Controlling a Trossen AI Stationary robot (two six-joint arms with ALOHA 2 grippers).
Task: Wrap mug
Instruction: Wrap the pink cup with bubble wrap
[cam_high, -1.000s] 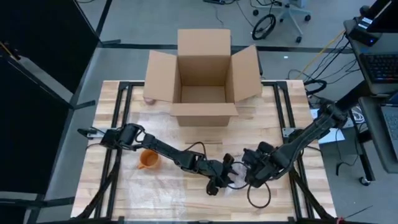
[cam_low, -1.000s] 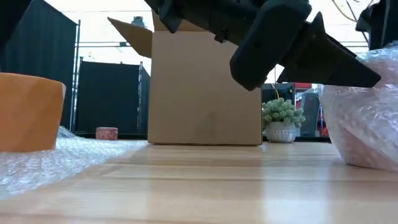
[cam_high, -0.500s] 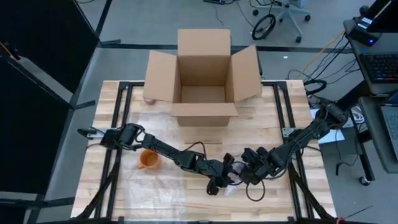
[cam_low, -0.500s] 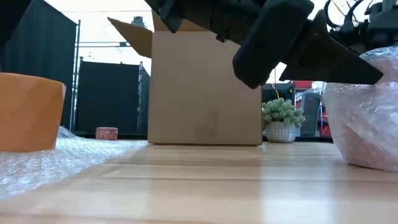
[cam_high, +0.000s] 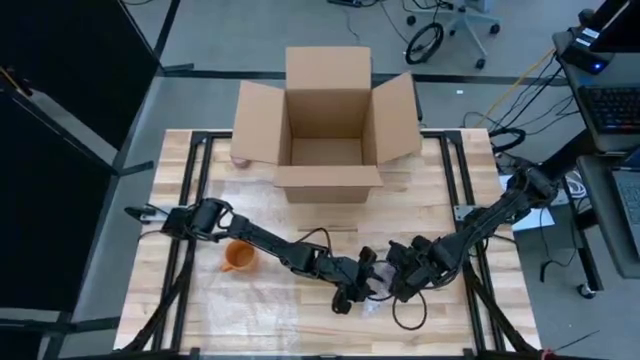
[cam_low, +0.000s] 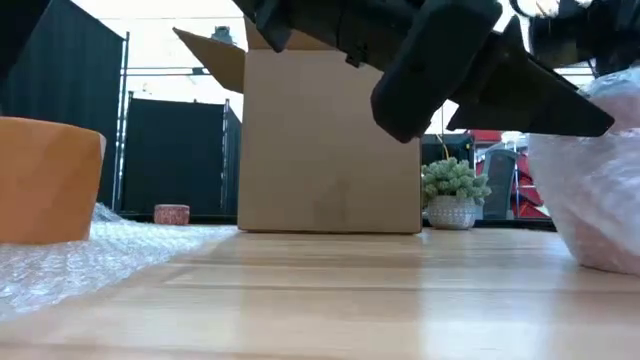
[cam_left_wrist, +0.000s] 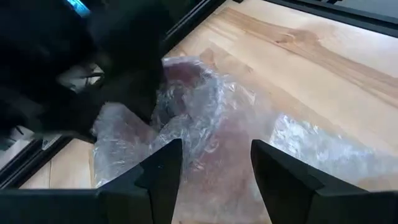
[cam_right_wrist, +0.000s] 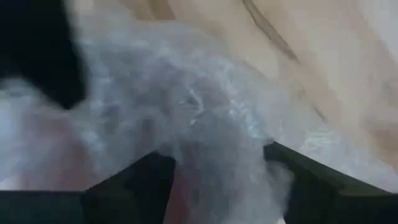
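A pinkish mug bundled in bubble wrap (cam_high: 372, 292) sits on the table near its front edge; in the low view the bundle (cam_low: 595, 190) rests on its underside. My left gripper (cam_high: 352, 292) is at the bundle's left side, open, its fingers (cam_left_wrist: 168, 177) over the wrap (cam_left_wrist: 199, 118); whether they touch it I cannot tell. My right gripper (cam_high: 393, 285) is at the bundle's right side, with wrap (cam_right_wrist: 211, 118) bunched between its fingers. An orange mug (cam_high: 238, 257) stands on a flat sheet of bubble wrap (cam_low: 80, 260) to the left. My right gripper has a bulge of the bubble wrap (cam_right_wrist: 217, 155) between its two fingers (cam_right_wrist: 134, 186), at the bundle's right side. It comes in low from the table's right. How many layers it has, I cannot tell. The bundle stays on the table.
An open cardboard box (cam_high: 325, 125) stands at the table's far middle, flaps spread. A small pink object (cam_high: 238, 160) lies by its left flap. Bare wood lies between the box and the arms. A potted plant (cam_low: 453, 195) stands on the table by the box's right side.
My right gripper has moved only a little, staying at the wrapped bundle. The left arm has stayed where it was.
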